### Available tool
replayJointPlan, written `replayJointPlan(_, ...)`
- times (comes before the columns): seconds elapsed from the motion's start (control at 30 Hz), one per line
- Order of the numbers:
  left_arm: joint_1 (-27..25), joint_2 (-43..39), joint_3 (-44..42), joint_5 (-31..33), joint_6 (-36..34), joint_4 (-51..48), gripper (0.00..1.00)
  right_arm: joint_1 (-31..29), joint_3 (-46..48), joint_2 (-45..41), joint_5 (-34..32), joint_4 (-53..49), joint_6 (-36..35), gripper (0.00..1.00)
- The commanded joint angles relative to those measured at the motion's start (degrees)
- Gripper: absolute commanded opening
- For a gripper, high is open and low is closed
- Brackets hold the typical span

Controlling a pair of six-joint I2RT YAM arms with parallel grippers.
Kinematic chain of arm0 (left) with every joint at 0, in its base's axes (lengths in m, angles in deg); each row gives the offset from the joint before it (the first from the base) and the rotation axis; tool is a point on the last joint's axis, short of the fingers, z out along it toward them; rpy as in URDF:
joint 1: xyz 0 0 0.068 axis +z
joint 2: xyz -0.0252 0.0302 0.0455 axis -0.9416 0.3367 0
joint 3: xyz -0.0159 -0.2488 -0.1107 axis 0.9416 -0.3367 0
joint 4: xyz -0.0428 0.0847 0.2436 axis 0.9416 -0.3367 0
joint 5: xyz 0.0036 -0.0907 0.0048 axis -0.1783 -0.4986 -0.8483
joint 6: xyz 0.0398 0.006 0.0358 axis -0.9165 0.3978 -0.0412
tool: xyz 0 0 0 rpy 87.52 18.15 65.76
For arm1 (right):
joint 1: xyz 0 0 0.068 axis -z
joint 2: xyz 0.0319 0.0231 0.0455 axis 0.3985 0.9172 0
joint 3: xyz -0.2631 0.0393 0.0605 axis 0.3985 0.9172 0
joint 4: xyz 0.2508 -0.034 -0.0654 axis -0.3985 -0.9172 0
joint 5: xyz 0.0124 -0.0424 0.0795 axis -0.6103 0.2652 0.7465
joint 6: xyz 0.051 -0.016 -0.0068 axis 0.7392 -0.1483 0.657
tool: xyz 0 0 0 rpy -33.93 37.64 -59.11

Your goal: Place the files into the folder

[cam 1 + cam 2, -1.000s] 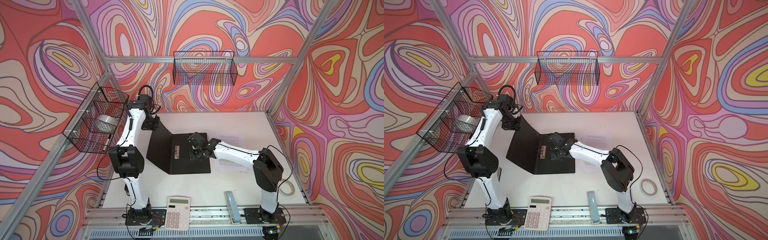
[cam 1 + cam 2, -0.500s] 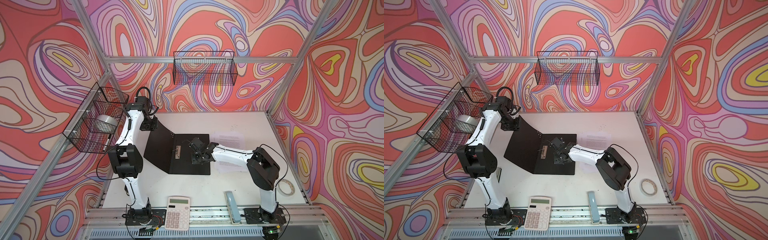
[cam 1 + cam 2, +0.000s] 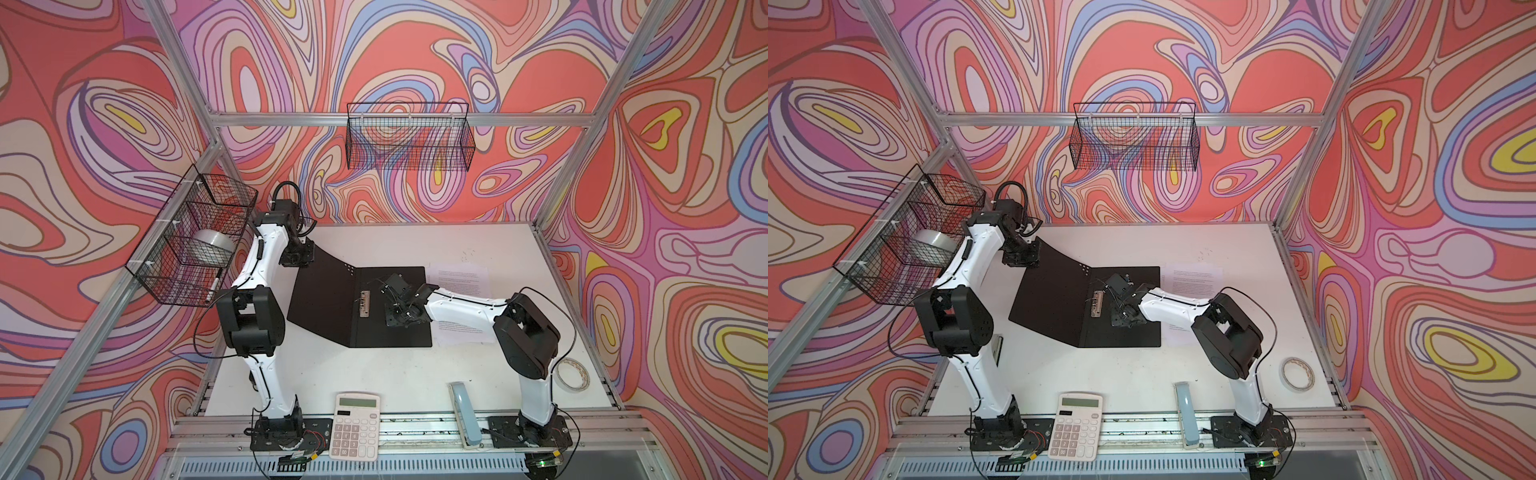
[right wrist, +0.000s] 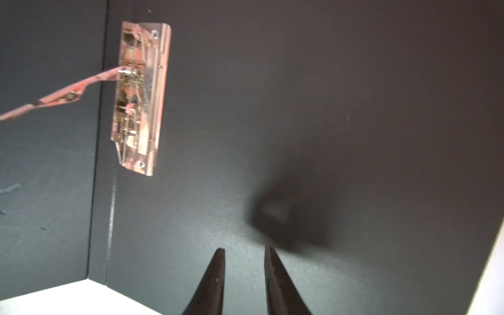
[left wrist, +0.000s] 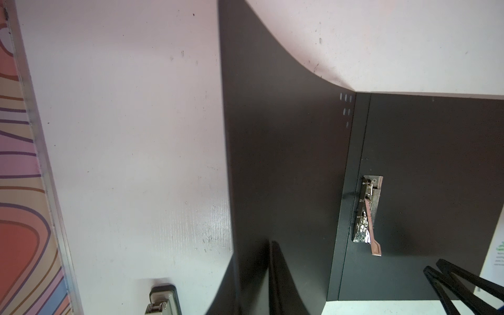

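1. Near edge of worktop (image 3: 395,374): calculator (image 3: 355,424) left of ctr, overhanging the front rail. Grey-blue stapler (image 3: 465,415) right of ctr, also lying across the rail. Tape roll (image 3: 572,374) by the right edge, close to the near-right corner.

2. Mid worktop: folder (image 3: 328,307) lies open, black inside up. Right half is flat on the worktop. Left cover is lifted and bowed, rising toward the far-left corner. Metal clip (image 4: 141,95) sits just right of the spine, w/ its lever swung out over the spine side.

3. R gripper (image 4: 244,249): above the flat right half, near the clip. Jaws apart w/ a narrow gap, nothing between them. Contact w/ the black surface: cannot tell.

4. Files (image 3: 461,276): flat on the worktop just right of the folder, outside it. Left margin meets the folder's right edge; touching or tucked under, cannot tell. R arm crosses above the sheets.

5. L gripper (image 3: 296,257): at the far-left corner of the raised cover. Jaw state cannot be told; the wrist view shows one dark finger against the cover, the other hidden.

6. Far: side wire basket (image 3: 187,249) on the left frame, holding a silver roll (image 3: 210,247). Back wire basket (image 3: 409,141) hangs on the rear rail.
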Motion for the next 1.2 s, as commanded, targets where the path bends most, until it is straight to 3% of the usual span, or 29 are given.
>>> replayJointPlan(0.0,0.9,-0.7,-2.0,3.0,-1.3,-2.4,0.17,0.9,1.1,1.1,-0.1,0.8,-0.4,0.27)
replayJointPlan(1.17,5.0,2.4,-5.9,-0.1,-2.1,2.8,0.36,2.2,0.4,4.5,3.6,3.8,-1.6,0.27)
